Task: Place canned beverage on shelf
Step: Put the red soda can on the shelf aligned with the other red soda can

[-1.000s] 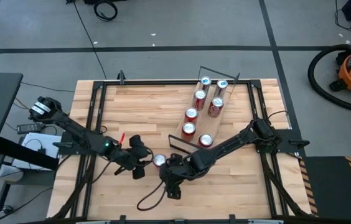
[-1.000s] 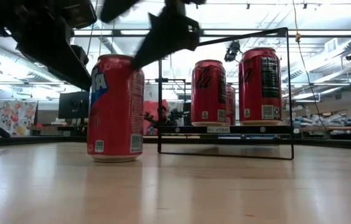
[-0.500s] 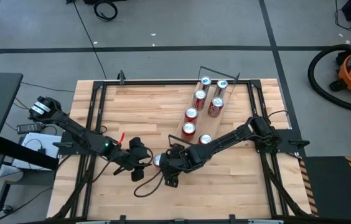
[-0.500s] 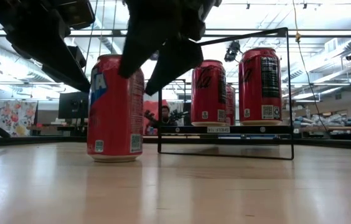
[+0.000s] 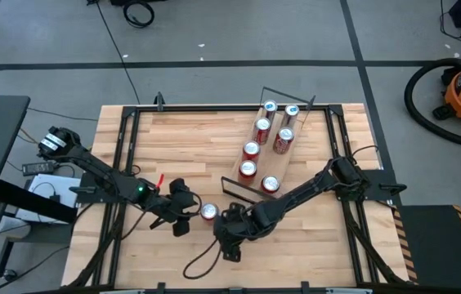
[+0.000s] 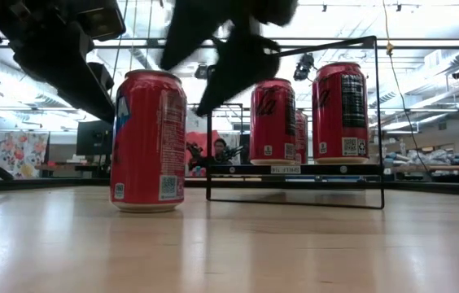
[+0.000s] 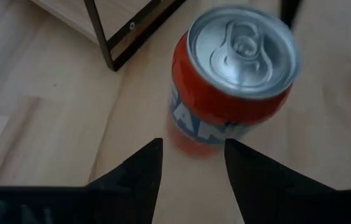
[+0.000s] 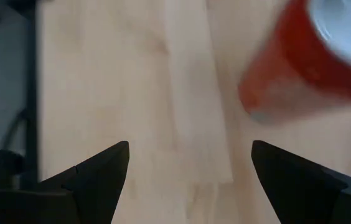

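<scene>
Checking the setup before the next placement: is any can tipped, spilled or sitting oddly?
Nothing stands out. The loose can stands upright on the table between the left pincer and the right pincer, both open and off it. The cans on the shelf are upright too. No spill is visible.

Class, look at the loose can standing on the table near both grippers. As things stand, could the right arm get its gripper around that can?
Probably yes. The right gripper is open, nothing between its fingers, and the can stands upright just beside it. The left gripper, also open, sits close on the can's other side and could crowd the approach.
</scene>
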Robot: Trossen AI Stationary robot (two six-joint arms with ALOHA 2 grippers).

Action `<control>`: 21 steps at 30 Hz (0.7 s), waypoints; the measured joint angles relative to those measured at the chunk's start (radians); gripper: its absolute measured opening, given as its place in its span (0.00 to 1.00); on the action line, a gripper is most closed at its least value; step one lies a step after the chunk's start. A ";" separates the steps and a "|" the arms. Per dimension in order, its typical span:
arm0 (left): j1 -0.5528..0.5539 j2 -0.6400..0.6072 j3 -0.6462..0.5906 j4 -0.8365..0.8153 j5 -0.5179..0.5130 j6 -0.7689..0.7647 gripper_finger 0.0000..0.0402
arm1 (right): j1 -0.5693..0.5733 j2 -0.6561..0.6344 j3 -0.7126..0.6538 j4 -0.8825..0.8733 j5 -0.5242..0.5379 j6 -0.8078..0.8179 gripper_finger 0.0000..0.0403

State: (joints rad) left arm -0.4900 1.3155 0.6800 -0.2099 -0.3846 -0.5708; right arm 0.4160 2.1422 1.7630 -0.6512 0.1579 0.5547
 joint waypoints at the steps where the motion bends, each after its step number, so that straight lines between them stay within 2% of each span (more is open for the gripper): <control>1: 0.000 0.000 0.000 -0.006 0.000 0.007 0.45 | 0.000 0.000 0.000 -0.027 0.016 0.025 0.87; 4: -0.001 0.000 0.000 -0.010 -0.001 0.009 0.45 | -0.013 0.000 0.000 -0.062 0.077 0.053 0.87; 9: 0.013 0.000 0.000 -0.011 -0.028 0.005 0.45 | -0.045 0.000 0.000 -0.028 0.140 -0.010 0.87; 15: 0.018 0.000 -0.001 0.000 -0.037 -0.032 0.45 | -0.068 0.000 0.000 -0.008 0.098 -0.008 0.87; 21: 0.015 0.000 -0.002 0.016 -0.031 -0.044 0.45 | -0.038 0.000 0.000 0.057 0.028 -0.001 0.87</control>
State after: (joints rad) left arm -0.4753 1.3155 0.6785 -0.1941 -0.4157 -0.6151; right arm 0.3779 2.1422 1.7626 -0.5941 0.1863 0.5540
